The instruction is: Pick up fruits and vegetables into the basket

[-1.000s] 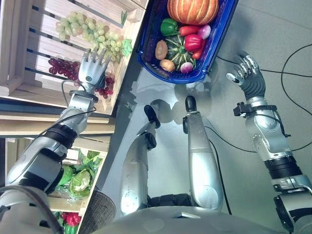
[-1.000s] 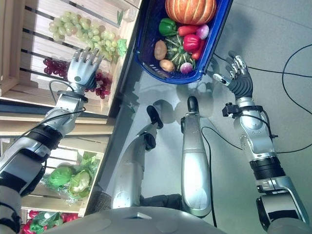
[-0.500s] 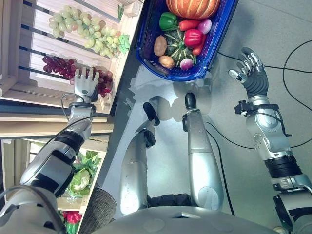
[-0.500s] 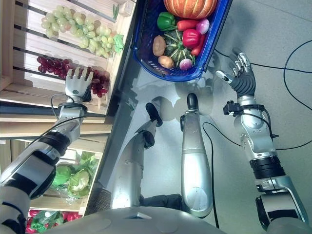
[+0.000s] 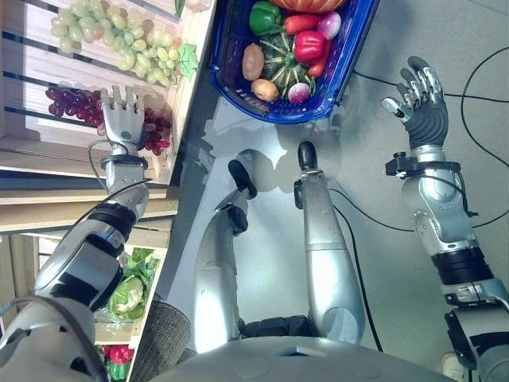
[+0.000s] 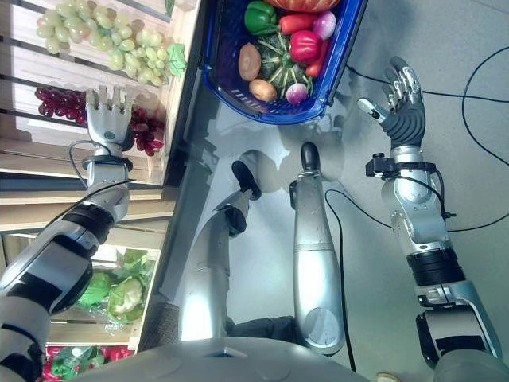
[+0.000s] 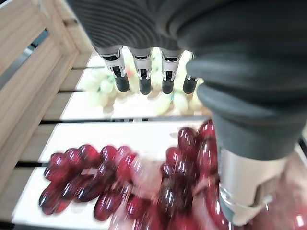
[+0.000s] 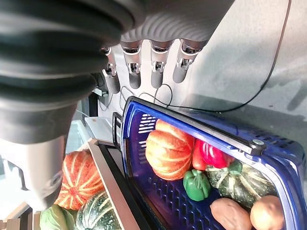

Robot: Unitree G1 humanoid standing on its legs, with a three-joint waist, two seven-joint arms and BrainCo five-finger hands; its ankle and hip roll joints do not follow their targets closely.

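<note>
Red grapes (image 5: 75, 107) lie on the slatted wooden shelf (image 5: 32, 76), and the left hand (image 5: 121, 121) hovers right over the middle of the bunch. Its fingers (image 7: 144, 72) are straight and spread, and they hold nothing. In the left wrist view the red grapes (image 7: 124, 184) are below the palm, and the thumb (image 7: 247, 184) reaches down beside them. Whether it touches the grapes, I cannot tell.

A bunch of green grapes (image 5: 111, 36) lies on the same shelf, farther from the robot than the red ones.

The blue basket (image 5: 350, 60) stands on the grey floor (image 5: 262, 207), beside the shelf. Inside it I see a green bell pepper (image 5: 265, 17), a red bell pepper (image 5: 308, 45), a dark green striped squash (image 5: 280, 65), a potato (image 5: 252, 61), a smaller potato (image 5: 266, 90) and a radish (image 5: 299, 93). In the right wrist view an orange pumpkin (image 8: 168, 148) also sits in the basket.

The right hand (image 5: 421, 99) is raised in the air to the right of the basket, apart from it. Its fingers (image 8: 158, 67) are straight and open, and it carries nothing.

On a lower shelf, at the robot's left, some green leafy vegetables (image 5: 127, 290) lie.
</note>
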